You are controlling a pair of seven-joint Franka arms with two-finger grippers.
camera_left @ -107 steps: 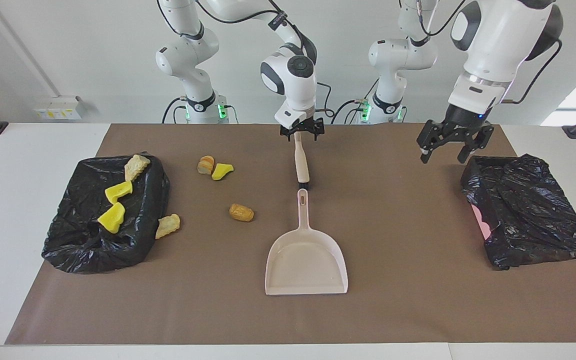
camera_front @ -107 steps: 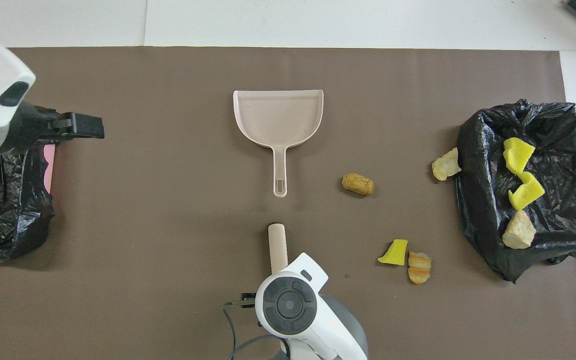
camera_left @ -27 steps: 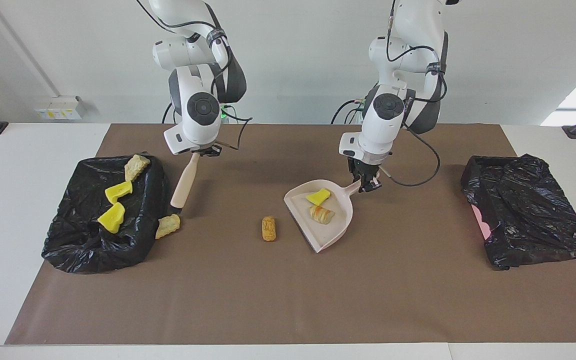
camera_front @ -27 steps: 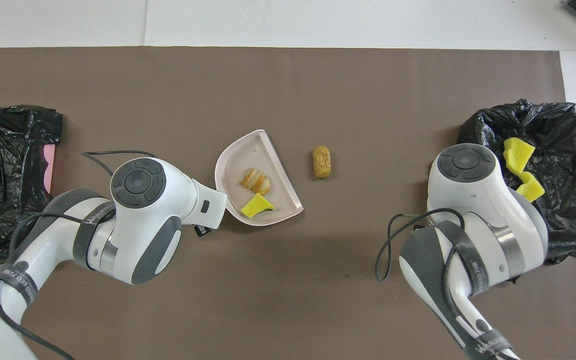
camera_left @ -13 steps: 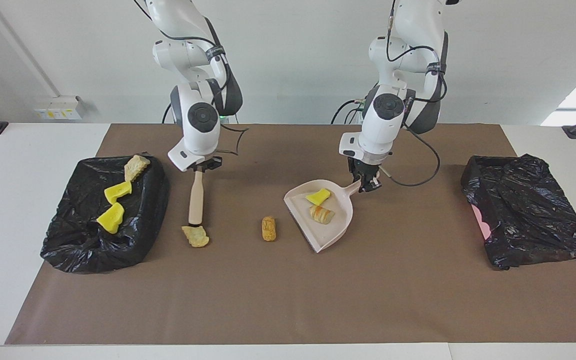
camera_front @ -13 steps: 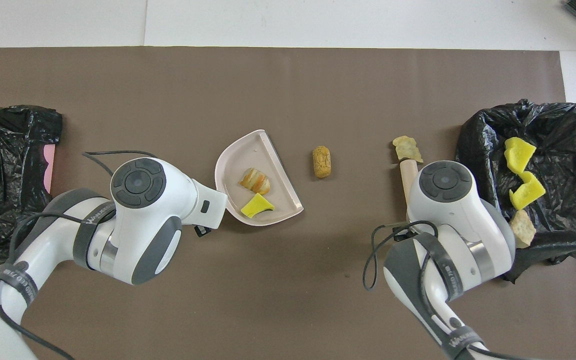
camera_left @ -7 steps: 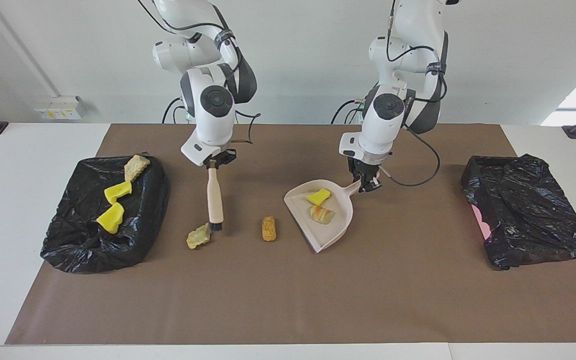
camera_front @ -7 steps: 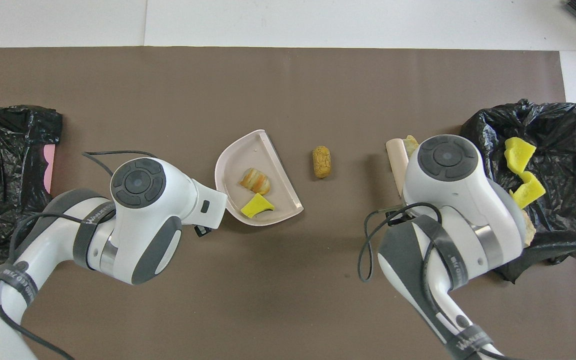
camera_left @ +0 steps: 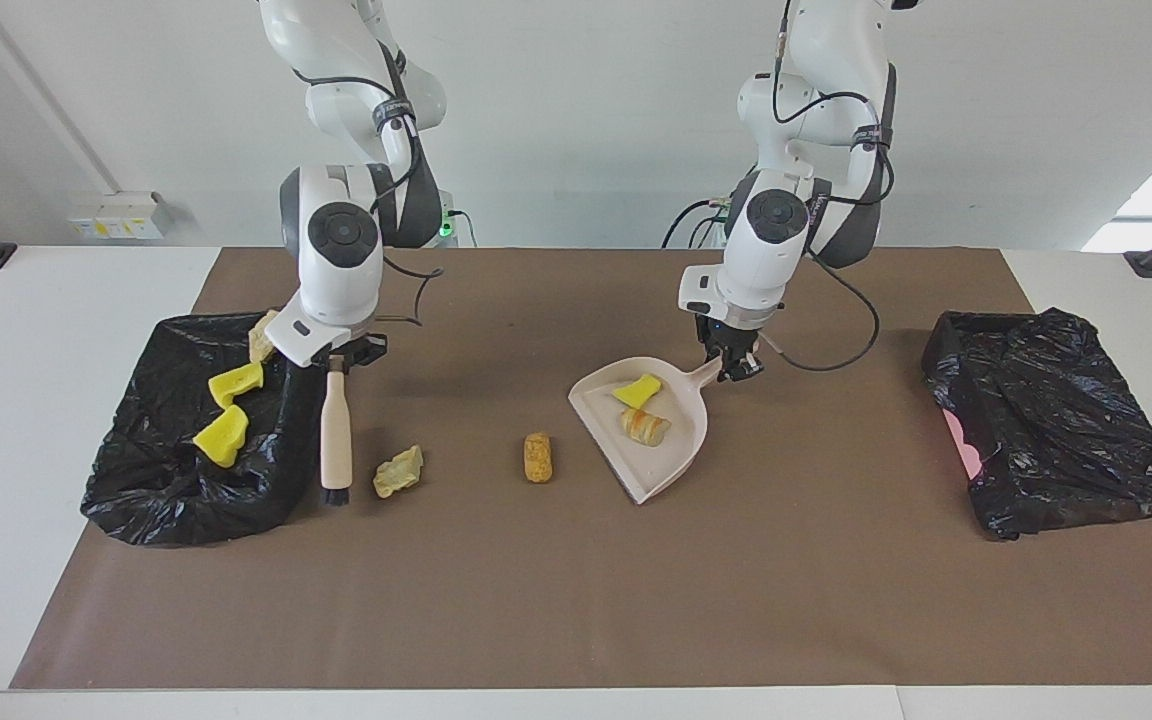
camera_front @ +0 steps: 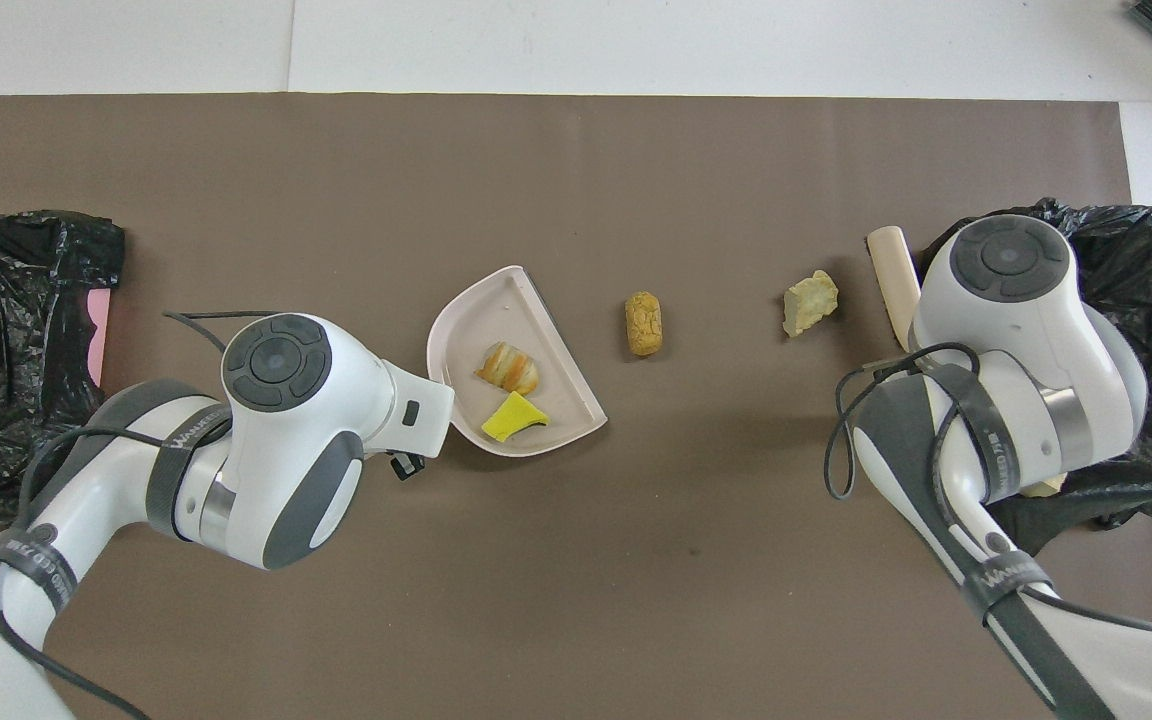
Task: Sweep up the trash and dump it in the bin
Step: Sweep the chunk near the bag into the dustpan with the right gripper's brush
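My right gripper [camera_left: 338, 358] is shut on the top of a cream-handled brush [camera_left: 336, 430]. The brush hangs upright with its bristles at the mat, between a black bag [camera_left: 146, 490] and a tan trash lump [camera_left: 398, 472]. A brown lump [camera_left: 537, 457] lies between that piece and the pale pink dustpan [camera_left: 681, 440]. The pan holds a yellow chunk [camera_left: 636, 390] and a striped bread piece [camera_left: 644, 427]. My left gripper [camera_left: 733, 366] is shut on the pan's handle. From overhead, the brush handle [camera_front: 891, 275], tan lump [camera_front: 809, 302], brown lump [camera_front: 644, 323] and dustpan [camera_front: 496, 300] show.
The black bag at the right arm's end carries two yellow chunks [camera_left: 221, 437] and a tan piece [camera_left: 261, 335]. A black-bagged bin [camera_left: 1056, 420] with a pink edge showing sits at the left arm's end. A brown mat [camera_left: 576, 600] covers the table.
My right gripper has carried the brush from the dustpan's side of the tan lump over to the bag's side of it. The lump has barely shifted. The left arm and dustpan stay put.
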